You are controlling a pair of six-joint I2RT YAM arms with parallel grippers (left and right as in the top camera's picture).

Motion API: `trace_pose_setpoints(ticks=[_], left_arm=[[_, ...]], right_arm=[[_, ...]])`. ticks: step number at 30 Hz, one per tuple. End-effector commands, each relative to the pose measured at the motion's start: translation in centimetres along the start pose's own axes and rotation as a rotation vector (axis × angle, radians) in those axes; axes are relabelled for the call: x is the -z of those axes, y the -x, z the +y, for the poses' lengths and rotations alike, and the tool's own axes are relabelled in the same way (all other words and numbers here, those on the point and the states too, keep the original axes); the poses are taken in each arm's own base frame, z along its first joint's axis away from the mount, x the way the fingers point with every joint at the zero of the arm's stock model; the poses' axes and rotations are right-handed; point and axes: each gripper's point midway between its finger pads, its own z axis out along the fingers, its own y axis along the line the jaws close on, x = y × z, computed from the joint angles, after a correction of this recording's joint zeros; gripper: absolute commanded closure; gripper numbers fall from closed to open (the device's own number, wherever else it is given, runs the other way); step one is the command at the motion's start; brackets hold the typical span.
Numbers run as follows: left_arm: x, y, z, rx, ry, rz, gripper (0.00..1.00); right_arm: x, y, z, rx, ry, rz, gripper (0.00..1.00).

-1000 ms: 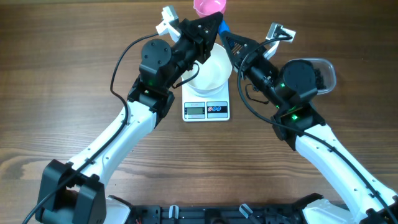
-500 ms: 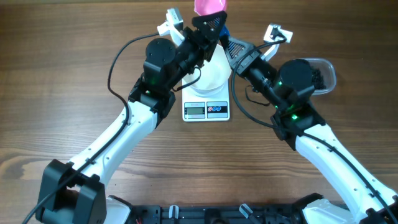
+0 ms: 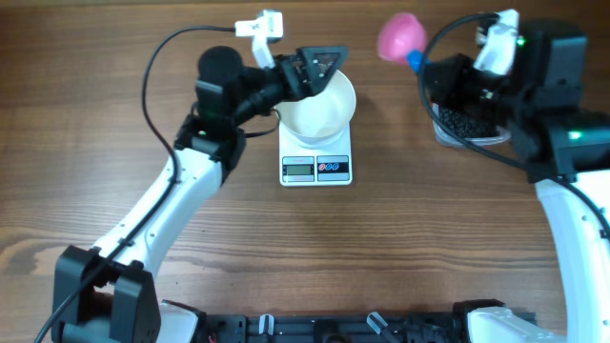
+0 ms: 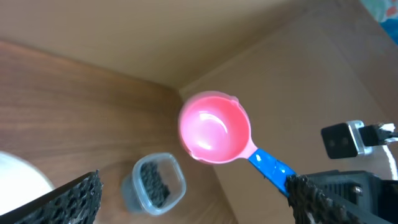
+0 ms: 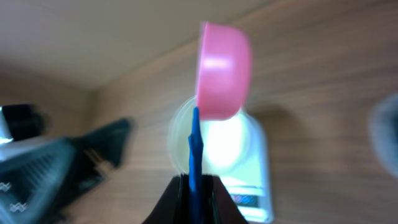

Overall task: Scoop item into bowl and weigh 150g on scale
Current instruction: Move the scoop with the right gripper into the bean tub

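One bowl (image 3: 319, 105), one scale (image 3: 316, 170), one scoop (image 3: 396, 36), one tub (image 4: 130, 190); two arms: left arm (image 3: 162, 205), right arm (image 3: 572, 219).

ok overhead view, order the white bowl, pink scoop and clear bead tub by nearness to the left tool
1. glossy white round bowl, overlapped by the left tool
2. pink plastic scoop, to its right
3. clear plastic tub, far right

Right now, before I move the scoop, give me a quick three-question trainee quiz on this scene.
1. True or false: the pink scoop is loaded.
2. Which tool grips the scoop? A left, B right.
3. Fill in: the white bowl sits on the ____.
Key: 1 false, it looks empty. 2 B, the right tool is shut on its blue handle; the left tool is open. 3 scale.
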Motion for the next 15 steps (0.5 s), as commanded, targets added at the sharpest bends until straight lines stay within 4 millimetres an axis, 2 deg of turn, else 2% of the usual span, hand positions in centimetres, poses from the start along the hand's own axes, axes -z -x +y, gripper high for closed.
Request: trace_pose_setpoints(ticks=[1, 2, 4, 7, 10, 13, 14, 15], left_arm=[[1.5, -0.3, 0.6, -0.104, -0.031, 0.087, 0.0], [1.7, -0.4, 0.8, -0.115, -0.029, 0.099, 0.0], [2.1, -0.8, 0.9, -0.165, -0.053, 0.135, 0.0], [2.8, -0.8, 0.8, -0.178, -0.081, 0.163, 0.0], [3.6, 0.0, 1.3, -0.178, -0.038, 0.192, 0.0], [4.6, 0.9, 2.1, -0.209, 0.074, 0.235, 0.0], [5.0, 1.2, 2.8, -0.228, 0.152, 0.24, 0.0], [5.7, 1.8, 4.4, -0.252, 0.303, 0.236, 0.0]], right_arm=[[1.2, 1.3, -6.2, 0.077, -0.259, -0.027, 0.96], [1.3, 1.1, -7.4, 0.07, -0.303, -0.015, 0.96], [1.5, 0.7, -11.1, 0.064, -0.435, 0.031, 0.96], [0.9, -0.3, -14.6, 0.06, -0.536, 0.124, 0.96], [0.0, -1.4, -18.2, 0.038, -0.682, 0.221, 0.96], [-0.2, -1.6, -21.4, 0.053, -0.835, 0.264, 0.96], [-0.5, -1.7, -22.1, 0.056, -0.863, 0.277, 0.96], [-1.4, -1.9, -22.8, 0.054, -0.87, 0.296, 0.96]])
